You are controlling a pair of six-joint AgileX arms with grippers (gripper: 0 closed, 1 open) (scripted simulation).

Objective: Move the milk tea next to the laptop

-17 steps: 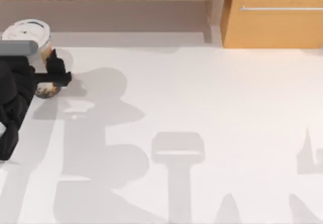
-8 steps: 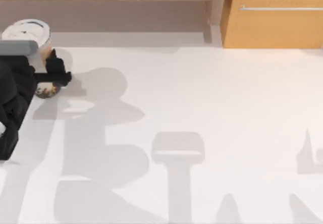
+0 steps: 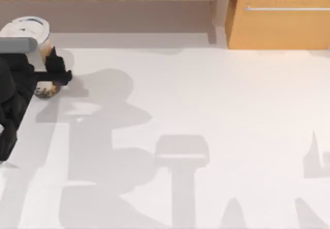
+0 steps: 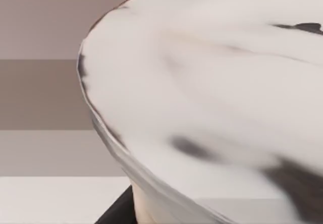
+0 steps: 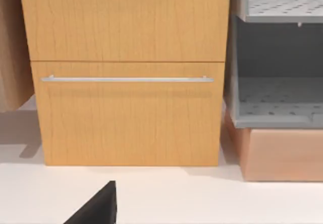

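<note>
Milk tea (image 3: 32,30) clamped by left gripper (image 3: 49,74) at table's (image 3: 206,110) far-left edge; lift w/o tilting, carry slow.

Wide bare counter, clutter only at the far left and along the far edge.

The counter (image 3: 206,115) lies bare from left of centre to the right edge, carrying only shadows. At the far left corner the milk tea (image 3: 36,43) stands with the left pincer (image 3: 53,70) closed round it, and the dark arm blocks the left edge. A wooden drawer cabinet (image 3: 281,22) stands at the far right, with a grey shelf unit (image 5: 277,82) just beside it.
</note>
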